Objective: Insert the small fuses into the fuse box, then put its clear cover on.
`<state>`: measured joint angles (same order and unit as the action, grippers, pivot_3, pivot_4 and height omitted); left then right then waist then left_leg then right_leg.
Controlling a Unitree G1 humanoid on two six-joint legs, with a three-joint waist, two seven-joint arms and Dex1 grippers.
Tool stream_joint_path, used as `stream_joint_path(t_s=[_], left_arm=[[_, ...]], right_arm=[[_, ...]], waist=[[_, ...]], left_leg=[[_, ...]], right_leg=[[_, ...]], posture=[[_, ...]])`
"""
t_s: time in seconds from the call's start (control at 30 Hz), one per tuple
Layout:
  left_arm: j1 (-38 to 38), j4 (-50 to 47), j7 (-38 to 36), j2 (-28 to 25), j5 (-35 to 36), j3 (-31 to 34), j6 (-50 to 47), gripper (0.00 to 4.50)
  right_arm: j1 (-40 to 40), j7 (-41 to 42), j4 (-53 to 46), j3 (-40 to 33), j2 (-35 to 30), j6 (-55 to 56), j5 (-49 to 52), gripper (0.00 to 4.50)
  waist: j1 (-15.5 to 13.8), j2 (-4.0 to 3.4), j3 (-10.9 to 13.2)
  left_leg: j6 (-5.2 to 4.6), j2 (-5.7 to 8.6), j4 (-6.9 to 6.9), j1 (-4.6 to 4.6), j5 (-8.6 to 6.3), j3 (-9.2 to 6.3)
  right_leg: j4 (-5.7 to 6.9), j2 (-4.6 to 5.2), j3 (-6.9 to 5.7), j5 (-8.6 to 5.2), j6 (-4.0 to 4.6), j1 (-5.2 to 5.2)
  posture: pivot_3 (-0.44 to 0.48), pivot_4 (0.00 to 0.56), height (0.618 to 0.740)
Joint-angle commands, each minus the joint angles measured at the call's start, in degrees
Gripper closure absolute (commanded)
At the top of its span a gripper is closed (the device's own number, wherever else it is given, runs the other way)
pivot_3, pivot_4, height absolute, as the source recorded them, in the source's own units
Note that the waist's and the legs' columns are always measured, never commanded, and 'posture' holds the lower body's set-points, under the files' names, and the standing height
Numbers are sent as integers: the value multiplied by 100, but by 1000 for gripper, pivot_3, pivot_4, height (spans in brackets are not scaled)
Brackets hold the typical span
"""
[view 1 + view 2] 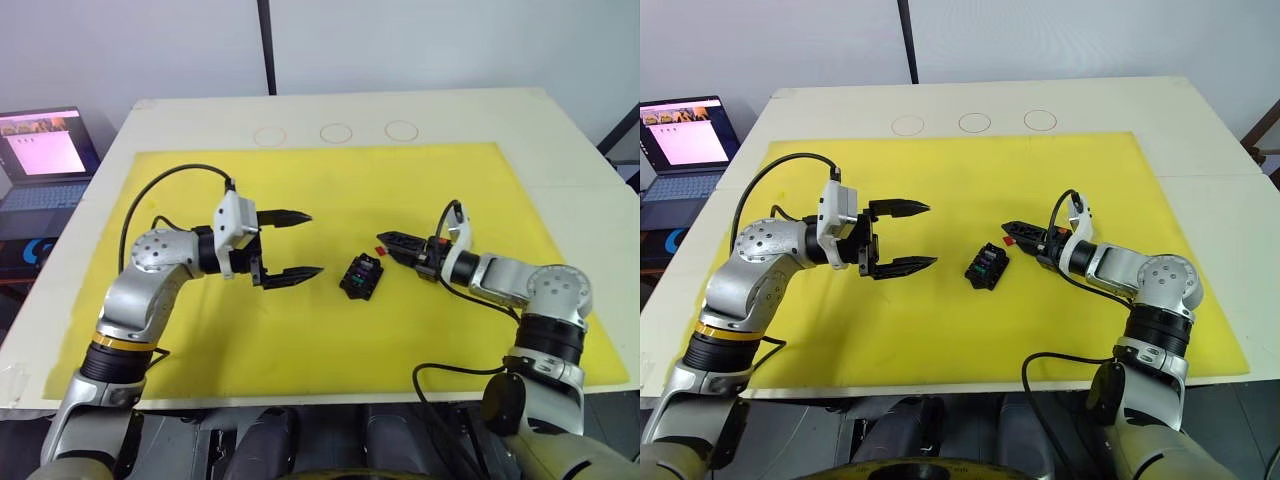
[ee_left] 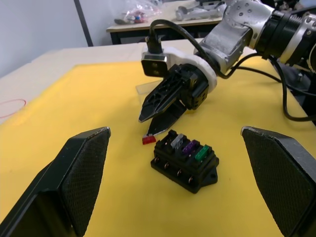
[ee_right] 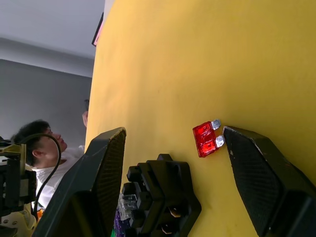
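Head view: fuse box [image 1: 361, 276] lay on yellow mat [image 1: 300, 330] between left pincer [image 1: 291, 245], spread open, and right pincer [image 1: 389, 241], left wrist view: red fuse [image 2: 148, 139] loose beside box under right pincer's tips, right wrist view: fuse between its parted fingers [image 3: 261, 182], ungripped.

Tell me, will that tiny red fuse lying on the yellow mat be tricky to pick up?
Probably. The red fuse lies flat on the yellow mat, so the right gripper, whose open fingers dwarf it, has little edge to catch. It looks like stiff, smooth plastic with metal blades, so it may skid rather than bend. Being flat, it seems unlikely to roll.
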<state>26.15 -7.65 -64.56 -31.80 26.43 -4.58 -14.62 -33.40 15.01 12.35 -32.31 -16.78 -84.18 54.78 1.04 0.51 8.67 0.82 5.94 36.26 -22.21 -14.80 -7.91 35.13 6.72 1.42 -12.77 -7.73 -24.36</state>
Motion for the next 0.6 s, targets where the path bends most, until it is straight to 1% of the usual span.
stream_joint_path(t_s=[0.03, 0.17, 0.37, 0.47, 0.53, 0.6], left_arm=[[5, -224, -12, -70, 38, 119, 82, 0], [-6, -223, -22, -82, 31, 109, 101, 0], [-1, -174, -50, -77, -15, 71, 181, 0], [5, -148, -59, -73, -54, 54, 227, 0], [6, -128, -56, -70, -67, 59, 238, 0], [4, -95, -63, -71, -89, 57, 266, 0]], right_arm=[[100, -48, -61, 7, 170, -244, 106, 1236], [122, -56, -89, -11, 209, -255, 95, 1236], [149, -54, 69, 121, 209, 16, -119, 1236], [224, -112, 173, 224, 187, 200, -317, 1763], [282, -84, 145, 331, 146, 247, -389, 2419], [308, -82, 148, 359, 135, 305, -431, 2419]], waist=[[3, 0, 0], [7, -1, -1], [9, -1, -1], [10, -1, -3], [9, -1, -5], [10, 1, -8]], left_leg=[[0, 0, 0, 0, 0, 0], [0, -1, -1, 1, 0, 0], [0, -1, -1, 1, 0, 0], [0, -1, -1, 2, 0, 1], [0, -1, -1, 2, 0, 1], [0, -1, 0, 3, 0, 1]], right_leg=[[0, 0, 0, 0, 0, 0], [0, -2, 0, 0, 0, 0], [0, -2, 0, 0, 0, 0], [0, -2, 0, 0, 0, 0], [1, -2, 0, 0, 0, 0], [1, -2, 0, 0, 0, 0]], posture=[[0, 150, 740], [0, 150, 740], [0, 150, 740], [0, 150, 740], [0, 150, 740], [0, 150, 740]])
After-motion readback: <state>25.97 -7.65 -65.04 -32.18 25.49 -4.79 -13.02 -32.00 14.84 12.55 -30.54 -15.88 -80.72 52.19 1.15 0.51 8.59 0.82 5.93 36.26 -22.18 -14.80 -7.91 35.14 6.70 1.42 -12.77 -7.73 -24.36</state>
